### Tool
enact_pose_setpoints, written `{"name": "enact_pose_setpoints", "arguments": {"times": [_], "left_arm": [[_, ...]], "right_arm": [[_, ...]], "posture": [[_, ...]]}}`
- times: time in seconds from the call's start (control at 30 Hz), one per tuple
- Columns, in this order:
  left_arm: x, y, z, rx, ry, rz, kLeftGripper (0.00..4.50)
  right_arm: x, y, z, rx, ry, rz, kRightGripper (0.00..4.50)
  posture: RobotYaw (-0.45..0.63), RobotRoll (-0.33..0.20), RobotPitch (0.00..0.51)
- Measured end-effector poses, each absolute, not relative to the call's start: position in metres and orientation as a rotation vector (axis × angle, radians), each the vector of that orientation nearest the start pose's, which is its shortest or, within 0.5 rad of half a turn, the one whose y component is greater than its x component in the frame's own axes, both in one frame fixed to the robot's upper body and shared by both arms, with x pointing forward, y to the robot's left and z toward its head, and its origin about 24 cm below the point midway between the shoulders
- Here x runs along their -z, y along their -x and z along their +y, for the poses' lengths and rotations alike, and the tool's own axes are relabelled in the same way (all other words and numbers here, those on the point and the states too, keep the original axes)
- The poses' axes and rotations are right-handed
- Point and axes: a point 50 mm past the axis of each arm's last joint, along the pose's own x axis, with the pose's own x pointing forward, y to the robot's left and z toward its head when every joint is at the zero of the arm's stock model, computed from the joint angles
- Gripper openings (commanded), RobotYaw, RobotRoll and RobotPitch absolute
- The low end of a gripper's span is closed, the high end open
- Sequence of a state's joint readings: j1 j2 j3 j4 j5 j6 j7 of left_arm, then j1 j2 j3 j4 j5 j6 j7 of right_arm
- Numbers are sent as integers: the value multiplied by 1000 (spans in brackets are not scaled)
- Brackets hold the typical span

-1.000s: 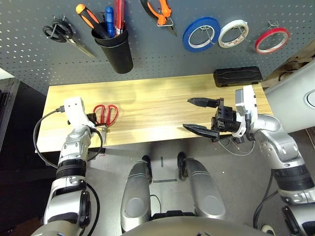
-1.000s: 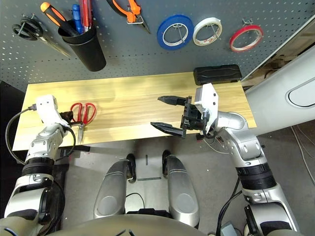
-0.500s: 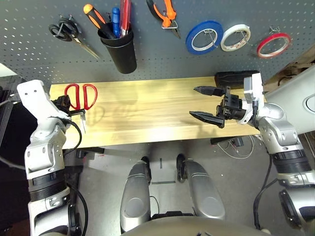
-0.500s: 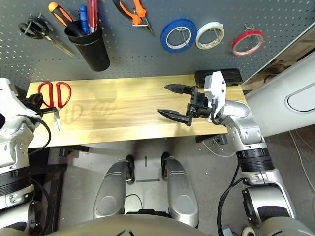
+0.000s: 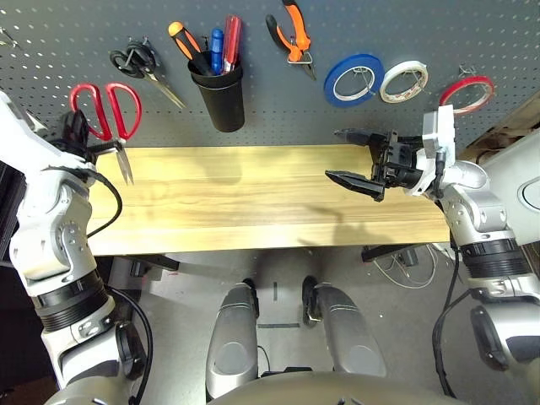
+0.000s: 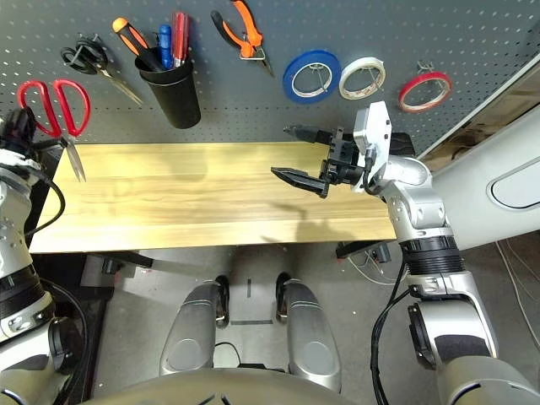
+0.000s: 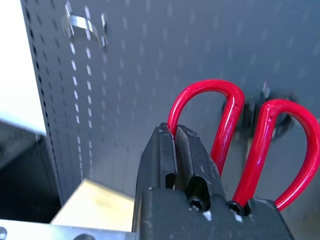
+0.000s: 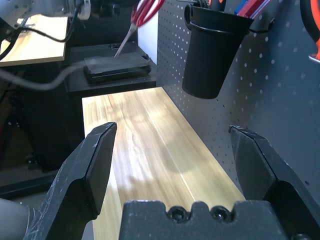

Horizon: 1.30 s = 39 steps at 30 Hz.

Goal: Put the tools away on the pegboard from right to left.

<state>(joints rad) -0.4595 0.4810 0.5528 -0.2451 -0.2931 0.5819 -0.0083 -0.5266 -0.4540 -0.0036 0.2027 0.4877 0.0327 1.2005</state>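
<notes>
Pegboard: the large dark grey perforated metal pegboard (image 5: 253, 93) is already carrying the thin red tape ring (image 5: 465, 90), the orange-and-black-handled pliers (image 5: 294, 32) and, inside the black plastic cup (image 5: 221, 98), the red-handled screwdriver (image 5: 230, 42).
Table: the long pale wooden table (image 5: 253, 198) is lying bare of tools.
Change: a second ago the red-handled scissors (image 5: 105, 113) were lying at the table's left end; now they are being held up against the pegboard's left part, blades pointing down, so the last and leftmost tool seems to be heading for a hook.
Left end effector (image 7: 176, 150): its black fingers are pressing together on one red loop of the scissors.
Right end effector (image 5: 356, 157): it is hovering over the table's right part, jaws spread wide, gripping nothing.
</notes>
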Motion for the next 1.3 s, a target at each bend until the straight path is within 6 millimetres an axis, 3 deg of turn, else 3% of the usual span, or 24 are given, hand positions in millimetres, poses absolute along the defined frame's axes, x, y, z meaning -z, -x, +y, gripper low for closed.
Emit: {"name": "enact_pose_setpoints", "arguments": {"times": [0.33, 0.93, 1.23, 1.3], "left_arm": [[-242, -279, 302, -333, -19, -361, 27], [-224, -314, 295, -265, 11, -309, 27], [-215, -328, 299, -314, 28, -269, 27], [-212, -331, 301, -336, 35, -254, 672]], "right_arm": [[-162, -307, -168, -1238, 138, -289, 4500], [-163, -296, -177, -1183, 154, -291, 4500], [-163, -291, -183, -1152, 156, -291, 4500], [-163, -290, -182, -1151, 156, -292, 4500]], "posture": [[92, 0, 132], [-17, 0, 118], [-40, 0, 119], [-40, 0, 120]]}}
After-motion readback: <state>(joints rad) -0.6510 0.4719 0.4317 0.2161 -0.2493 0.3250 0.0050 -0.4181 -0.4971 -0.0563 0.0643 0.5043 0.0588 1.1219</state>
